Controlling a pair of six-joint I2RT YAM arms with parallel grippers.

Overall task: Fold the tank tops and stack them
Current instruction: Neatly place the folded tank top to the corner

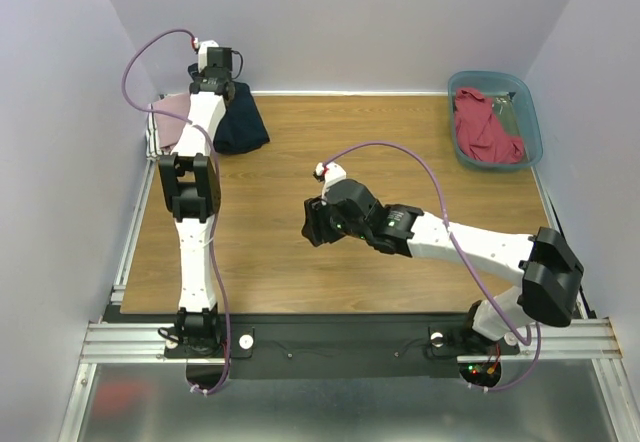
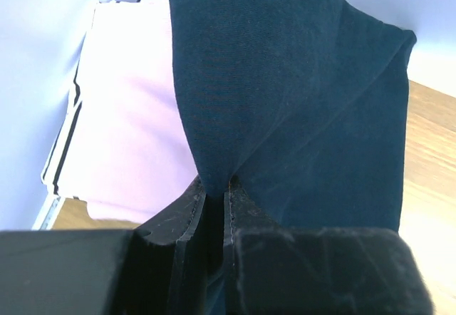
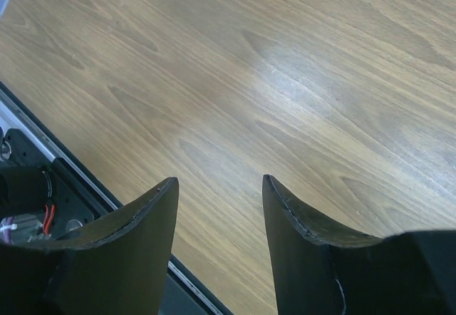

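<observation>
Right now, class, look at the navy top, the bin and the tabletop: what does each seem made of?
Navy top: soft matte cloth; it drapes in folds, fine weave visible. Bin: probably plastic; smooth teal walls, thin moulded rim. Tabletop: wood or wood-look laminate; grain lines, faint glare.
</observation>
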